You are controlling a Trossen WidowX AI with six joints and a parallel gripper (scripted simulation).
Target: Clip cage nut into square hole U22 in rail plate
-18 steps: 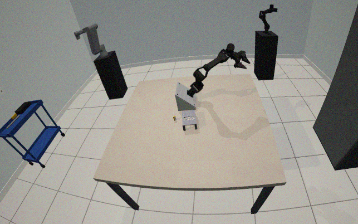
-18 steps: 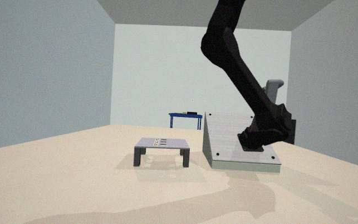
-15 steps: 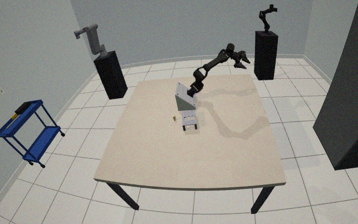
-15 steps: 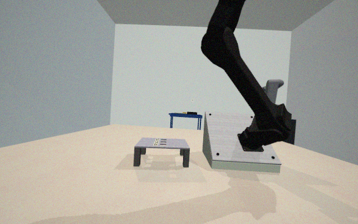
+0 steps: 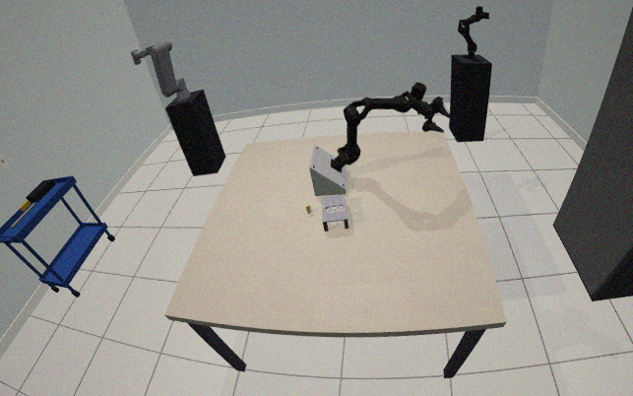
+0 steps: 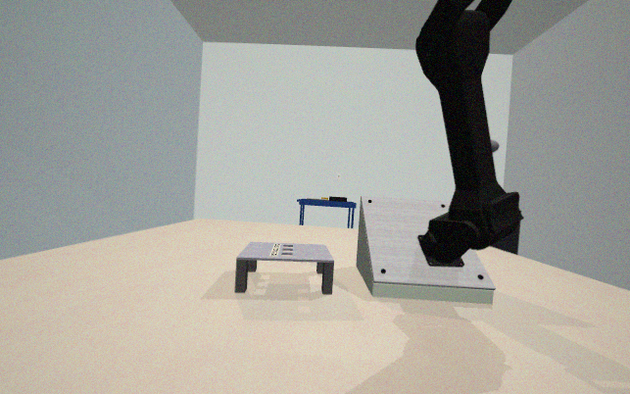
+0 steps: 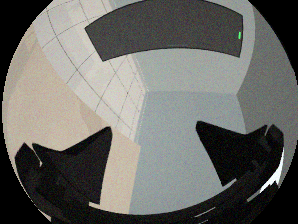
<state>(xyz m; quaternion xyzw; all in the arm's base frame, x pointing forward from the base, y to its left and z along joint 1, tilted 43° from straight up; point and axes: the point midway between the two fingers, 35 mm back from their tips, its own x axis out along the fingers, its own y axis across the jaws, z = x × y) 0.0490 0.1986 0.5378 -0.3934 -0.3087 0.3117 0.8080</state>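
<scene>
Cage nut [image 5: 308,209] could topple toward the tabletop's [image 5: 334,276] [image 6: 161,343] [image 7: 30,100] left edge if the hand [image 5: 446,123] [image 7: 156,128], wide and empty near the far-right corner, descends off-centre.

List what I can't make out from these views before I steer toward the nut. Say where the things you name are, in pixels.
- Small yellow cage nut [image 5: 309,209]: too small in the top view to read its wings; outside the wrist view.
- Hole labels on the grey rail plate [image 5: 335,203] [image 6: 303,251]: too small and grainy in top and exterior views to find U22.
- Black parallel jaws [image 5: 438,118]: cut off by the exterior view's upper edge.
</scene>
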